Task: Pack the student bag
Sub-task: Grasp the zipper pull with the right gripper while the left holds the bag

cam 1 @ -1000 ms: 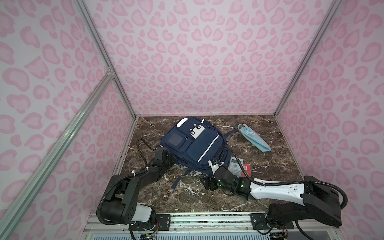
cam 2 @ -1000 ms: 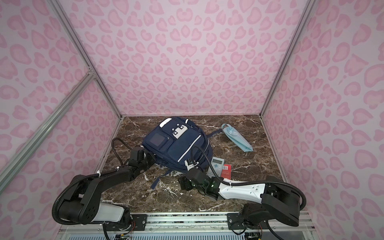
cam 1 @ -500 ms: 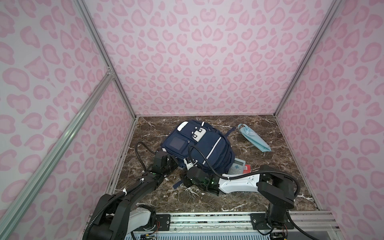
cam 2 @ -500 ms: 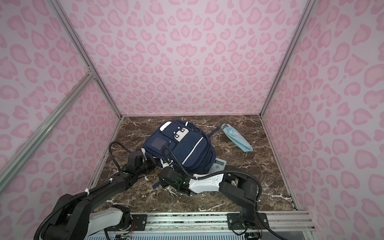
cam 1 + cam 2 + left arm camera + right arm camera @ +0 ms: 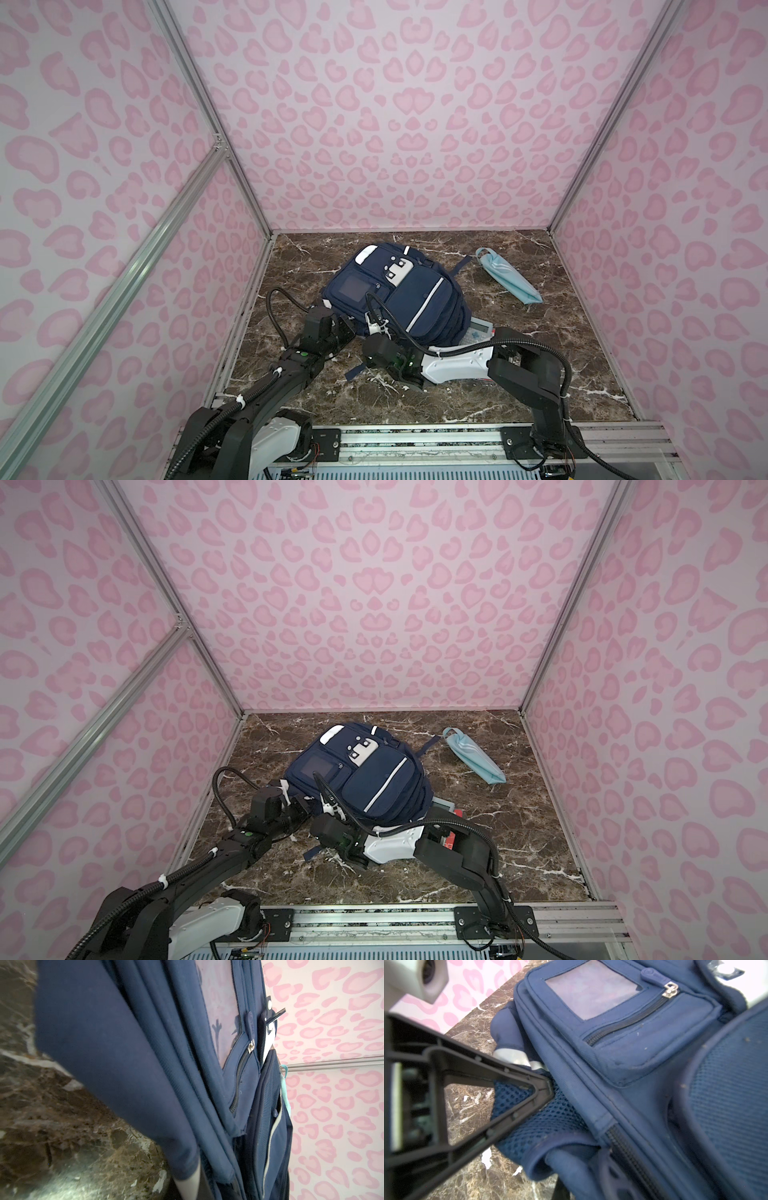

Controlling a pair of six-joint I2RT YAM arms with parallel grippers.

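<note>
The student bag, navy with white stripes, lies face up on the middle of the marble floor. My left gripper is at its near left corner, shut on a shoulder strap. That strap fills the left wrist view, and its pale reflective end sits in my left gripper. My right gripper is just to the right, at the bag's near edge. In the right wrist view my right gripper is shut on a fold of blue fabric beside the zipper.
A light blue striped pouch lies at the back right. A grey device with buttons and something red stick out from under the bag's near right side. Pink patterned walls enclose the floor on three sides.
My right arm swept left along the bag's near edge and its gripper went from open to shut on the fabric. The left arm drew back a little, and the bag shifted slightly.
</note>
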